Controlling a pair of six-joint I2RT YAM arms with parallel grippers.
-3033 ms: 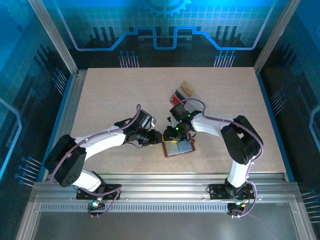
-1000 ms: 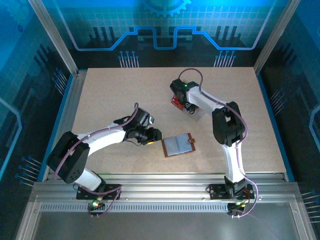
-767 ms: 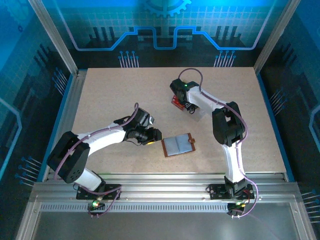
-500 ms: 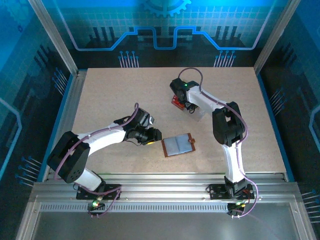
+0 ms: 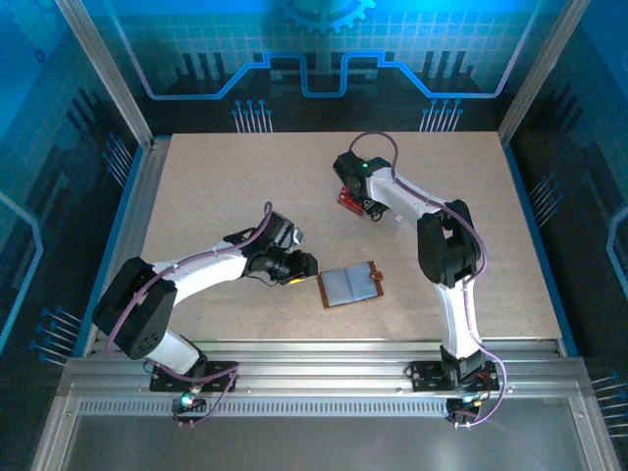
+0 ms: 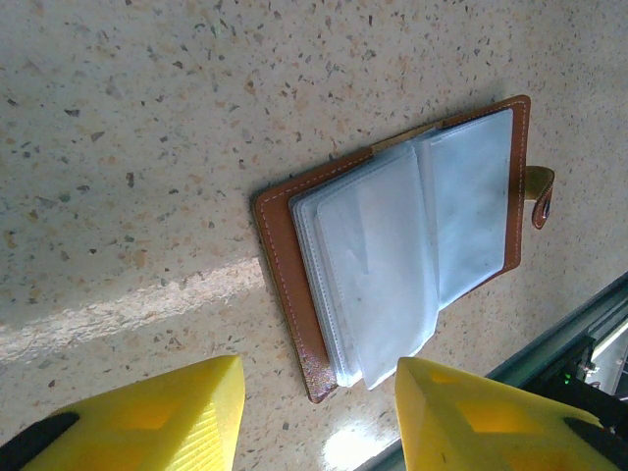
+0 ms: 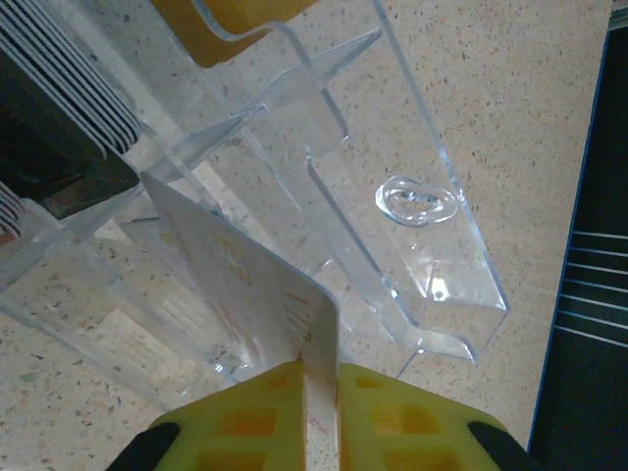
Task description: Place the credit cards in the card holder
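The brown card holder (image 5: 349, 285) lies open on the table with its pale clear pockets up, and its leather edge (image 6: 278, 257) fills the middle of the left wrist view. My left gripper (image 6: 316, 392) hovers open just off its near corner (image 5: 302, 267), with nothing between the yellow fingers. At the clear plastic tray (image 7: 432, 245), my right gripper (image 7: 319, 378) (image 5: 372, 207) is closing on the edge of a pale card (image 7: 245, 285) with reddish print. The card stands upright against a tray compartment.
A stack of dark-edged cards (image 7: 69, 88) stands in the tray's left compartment and a tan card (image 7: 226, 20) in the far one. Red cards (image 5: 344, 199) show beside the right wrist. The table's right edge and a dark gap (image 7: 589, 245) lie close by.
The right arm left the card holder and went back to the tray. Its jaws are closing on the pale card. The left arm has stayed still.
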